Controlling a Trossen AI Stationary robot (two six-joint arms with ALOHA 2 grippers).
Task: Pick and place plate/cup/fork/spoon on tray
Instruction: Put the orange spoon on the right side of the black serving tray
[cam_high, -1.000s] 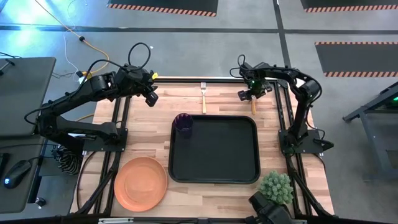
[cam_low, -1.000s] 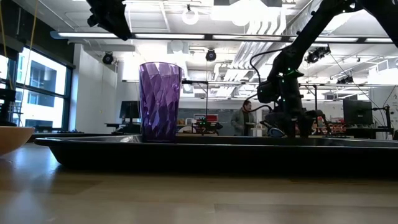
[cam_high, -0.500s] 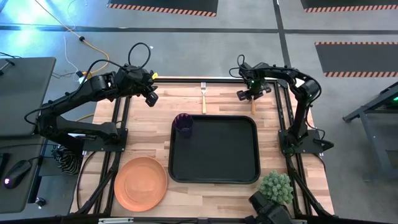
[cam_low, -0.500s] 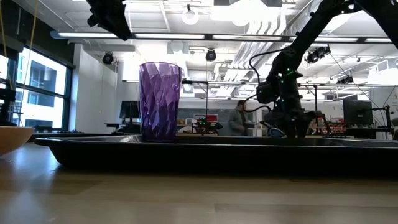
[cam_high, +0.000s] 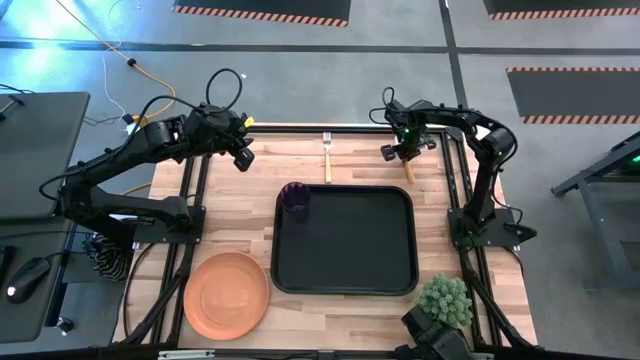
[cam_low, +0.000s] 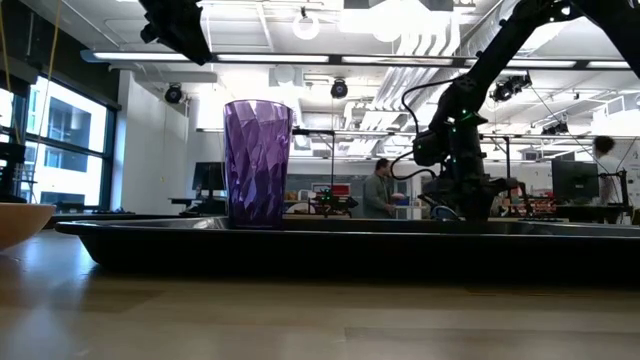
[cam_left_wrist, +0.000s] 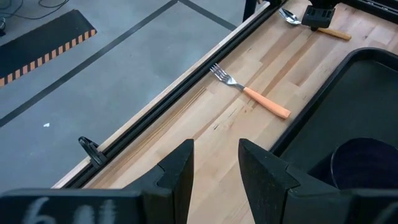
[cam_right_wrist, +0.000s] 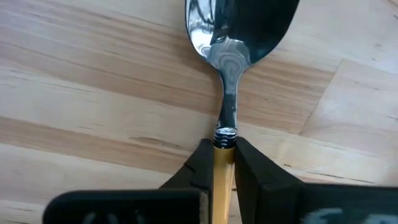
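The spoon (cam_right_wrist: 229, 93) lies flat on the wooden table beyond the tray's far right corner, with my right gripper (cam_right_wrist: 224, 163) shut on it and pointing down; in the high view my right gripper (cam_high: 405, 152) covers the bowl. The fork (cam_high: 327, 157) lies flat beyond the tray's far edge. The purple cup (cam_high: 295, 199) stands upright in the far left corner of the black tray (cam_high: 345, 280). The orange plate (cam_high: 227, 293) rests on the table near the front left. My left gripper (cam_left_wrist: 215, 163) hangs open above the table's far left, holding nothing. My right gripper pinches the spoon's tan handle (cam_right_wrist: 222, 155) between its two fingers, at the end next to the metal neck. The fingers (cam_right_wrist: 200, 163) come from above, pointing down, one on each long side of the handle. The spoon lies flat on the table, its bowl (cam_right_wrist: 239, 28) toward the far edge.
A small green plant (cam_high: 443, 300) stands at the table's front right corner. A black rail (cam_left_wrist: 155, 106) runs along the far edge. Bare wood lies between the fork and the spoon. People (cam_low: 380, 190) move in the room behind.
My right gripper has shut on the spoon's handle while staying in place over it. The spoon lies where it was.
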